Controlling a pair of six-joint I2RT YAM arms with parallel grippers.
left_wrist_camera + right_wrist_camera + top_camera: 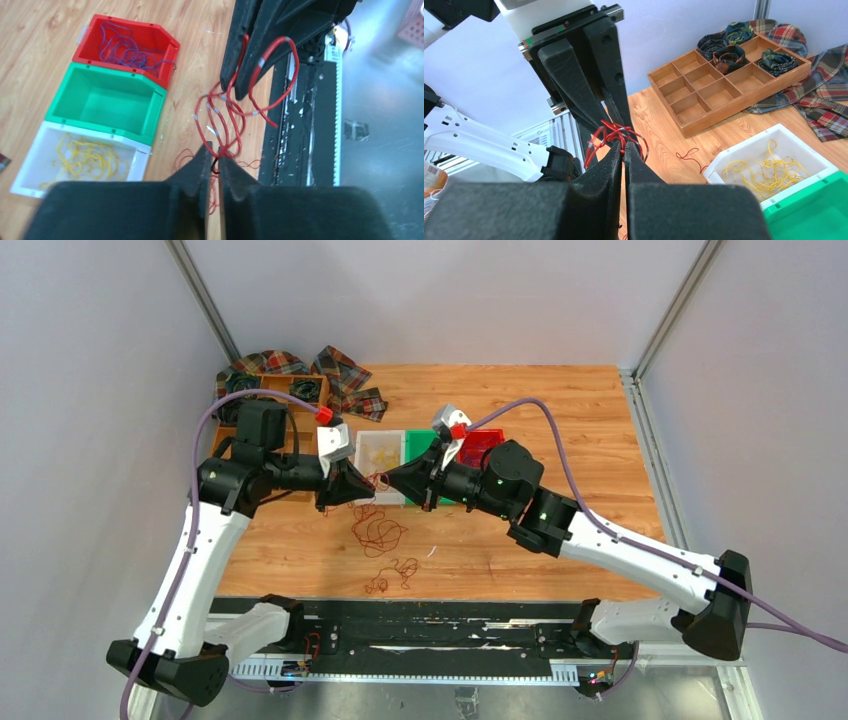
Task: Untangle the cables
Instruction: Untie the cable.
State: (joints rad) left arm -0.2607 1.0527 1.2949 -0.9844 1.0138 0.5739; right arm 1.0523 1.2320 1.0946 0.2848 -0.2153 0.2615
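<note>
While the two arms met nose to nose above the wooden table (560, 400), we saw the left gripper (215, 155) and the right gripper (624, 150) almost tip to tip, with a small bundle of red wire loops (611, 131) strung between them and lifted clear of the tabletop. From the left wrist we could see that arm's fingers drawn nearly together, with a strand of the bundle pinched at their tips. From the right wrist, the other pair was pressed tight on the same bundle. So each pincer was clamped on the red loops, one from either side.

Below the grippers, on the boards towards the arm bases, lay a loose tangle of dark red wires (378, 532). A smaller clump (392, 575) lay nearer the table's edge.

Just beyond the grippers stood three bins side by side. The white bin (30, 165) held yellow wires (85, 159), the green bin (150, 107) stood in the middle, and the red bin (167, 55) held purple wires (122, 47).

In the far left corner we noted a wooden divided tray (694, 117) with rolled plaid strips (726, 52) in some compartments, and plaid cloth (824, 107) beside it.
</note>
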